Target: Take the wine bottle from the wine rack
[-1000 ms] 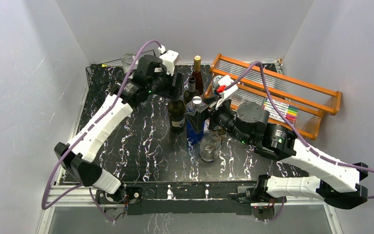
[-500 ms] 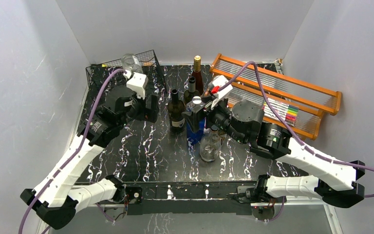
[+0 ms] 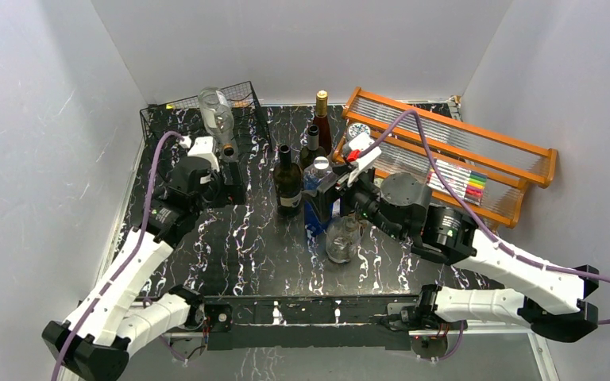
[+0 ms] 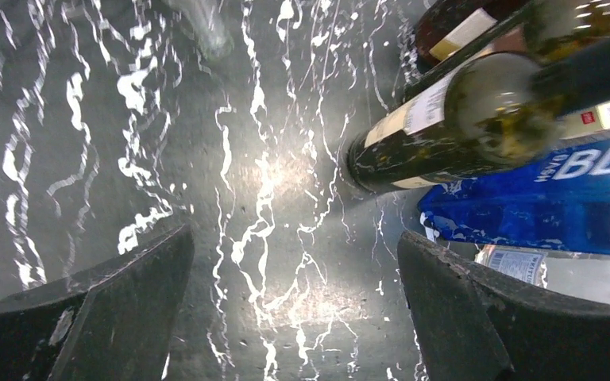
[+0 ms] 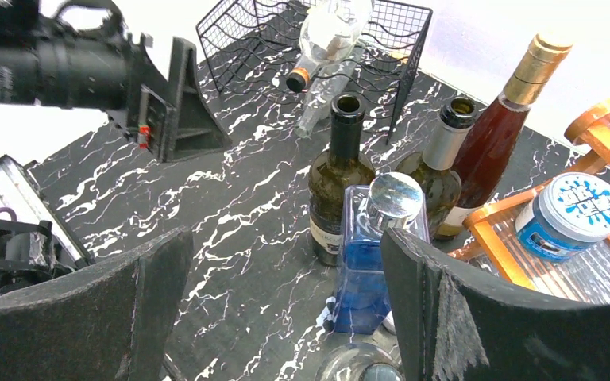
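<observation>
From the top camera you see the clear glass wine bottle (image 3: 216,113) lying tilted on the black thin-wire grid rack (image 3: 171,117). The rack is at the far left corner of the black marbled bench (image 3: 230,246). The bottle's neck points toward the left end effector (image 3: 235,181), just beside the rack. Your left wrist view shows its fingers spread wide, holding nothing. Your right wrist view shows the right end effector (image 5: 284,262) likewise released, with a blue square glass bottle (image 5: 365,294) before it.

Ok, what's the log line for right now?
left tool: open, empty | right tool: open, by blue bottle | clear wine bottle: lying on wine rack
</observation>
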{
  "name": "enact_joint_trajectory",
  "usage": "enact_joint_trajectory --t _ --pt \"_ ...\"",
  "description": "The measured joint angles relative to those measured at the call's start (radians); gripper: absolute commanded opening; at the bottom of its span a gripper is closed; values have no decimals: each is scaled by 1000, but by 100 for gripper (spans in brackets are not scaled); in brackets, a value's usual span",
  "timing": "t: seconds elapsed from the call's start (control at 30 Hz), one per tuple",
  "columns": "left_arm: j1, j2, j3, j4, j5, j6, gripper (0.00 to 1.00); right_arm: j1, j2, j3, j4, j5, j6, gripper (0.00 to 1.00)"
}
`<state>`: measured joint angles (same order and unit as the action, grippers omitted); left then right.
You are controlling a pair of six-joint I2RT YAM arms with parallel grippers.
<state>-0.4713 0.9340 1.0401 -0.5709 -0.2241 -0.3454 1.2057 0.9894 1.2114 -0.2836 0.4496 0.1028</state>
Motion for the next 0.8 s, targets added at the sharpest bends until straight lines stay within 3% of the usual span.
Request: enact_joint_trajectory --t 0.37,0.57,0.8 --pt "264 34 -319 296 196 -205 98 0 -70 -19 -2 1 -2 98" --pt "352 67 -524 665 245 -283 91 0 -133 -62 -5 0 7 98" --pt "381 310 -655 1148 289 -378 74 0 -164 -63 -7 2 21 98"
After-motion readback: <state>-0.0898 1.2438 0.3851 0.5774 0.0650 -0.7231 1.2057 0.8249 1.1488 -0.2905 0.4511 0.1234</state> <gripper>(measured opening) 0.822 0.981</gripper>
